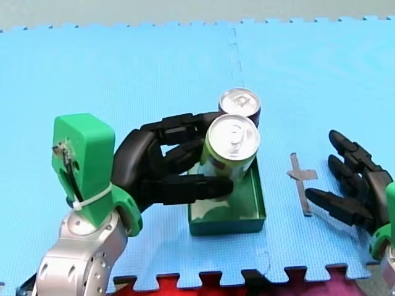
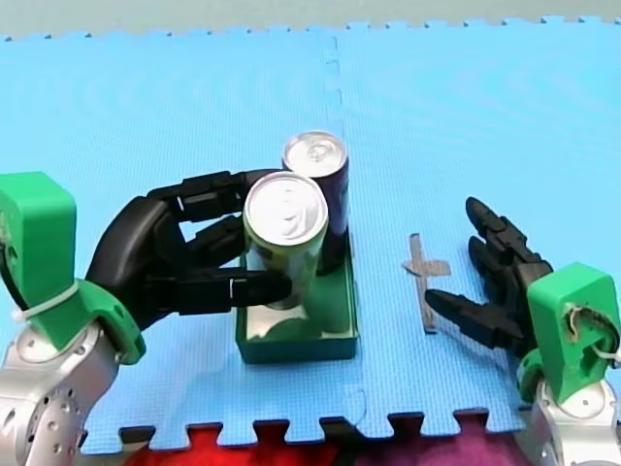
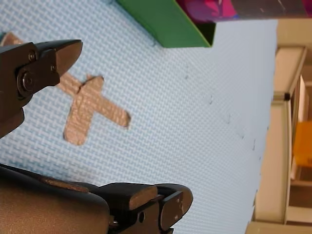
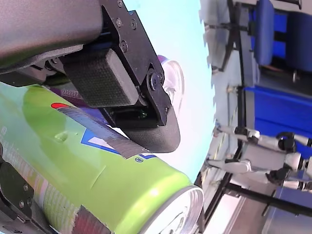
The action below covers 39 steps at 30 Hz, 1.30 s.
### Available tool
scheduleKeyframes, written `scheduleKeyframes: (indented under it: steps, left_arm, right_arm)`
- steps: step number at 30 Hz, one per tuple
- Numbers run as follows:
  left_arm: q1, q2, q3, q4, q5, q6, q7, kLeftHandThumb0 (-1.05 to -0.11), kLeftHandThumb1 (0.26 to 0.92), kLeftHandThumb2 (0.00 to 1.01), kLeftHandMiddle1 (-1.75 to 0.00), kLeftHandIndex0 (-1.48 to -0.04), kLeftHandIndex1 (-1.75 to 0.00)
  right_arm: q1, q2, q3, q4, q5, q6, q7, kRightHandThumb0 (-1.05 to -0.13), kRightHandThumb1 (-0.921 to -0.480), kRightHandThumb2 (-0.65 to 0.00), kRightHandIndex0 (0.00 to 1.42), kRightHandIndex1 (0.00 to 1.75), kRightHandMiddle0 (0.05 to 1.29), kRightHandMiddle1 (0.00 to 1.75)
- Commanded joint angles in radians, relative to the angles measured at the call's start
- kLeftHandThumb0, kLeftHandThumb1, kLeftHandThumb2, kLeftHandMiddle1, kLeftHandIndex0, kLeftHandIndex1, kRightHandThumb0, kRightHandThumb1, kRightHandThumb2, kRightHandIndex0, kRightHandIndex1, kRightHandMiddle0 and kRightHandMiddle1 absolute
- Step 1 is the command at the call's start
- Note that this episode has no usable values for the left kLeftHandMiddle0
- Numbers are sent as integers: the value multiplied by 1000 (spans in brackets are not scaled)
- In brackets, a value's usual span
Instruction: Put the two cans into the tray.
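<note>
Left wrist's green mount (image 1: 83, 163) sits closest to the lens, with a white zip tie round it. Just past it, the left hand (image 1: 154, 169) is clamped on the green can (image 1: 229, 154). The thumb runs across the can's near side low down, and the fingers wrap round the far side.

The can is upright, lid up, held up above the tray (image 1: 258, 206), which lies right under that hand's fingertips.

The purple can (image 1: 241, 105) stands upright just beyond the green one, on the side away from the left wrist. Its base is hidden, so I can't tell whether it is in the tray's far end or just past it.

In the second wrist view a ribbed black finger pad (image 4: 102, 80) presses on the green can's side, and the purple can's lid shows past that finger.

The right hand (image 1: 352, 191) is released and holds nothing. It is across the tray from the left hand, well apart from both cans. A tape cross (image 1: 301, 179) lies on the blue foam mat (image 1: 123, 74) between that hand's fingertips and the tray, just beside the fingertips.

The first wrist view shows the tape cross on the mat between two black fingertips (image 3: 58, 53), with a green tray corner beyond them.
</note>
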Motion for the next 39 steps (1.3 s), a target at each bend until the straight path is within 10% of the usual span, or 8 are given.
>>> scheduleKeyframes:
  steps: [1,39]
  left_arm:
    - [1,3,1,-22,-11,3,0,-436,756,2,-16,-1340,-1]
    - [4,16,18,53,-12,-7,-6,-441,760,0,-14,-1338,0]
  right_arm:
    - [13,4,6,-1,-4,17,6,-843,-756,-1,324,0,277,0]
    - [36,2,12,-27,-5,11,1,-826,-750,0,327,1,280,1]
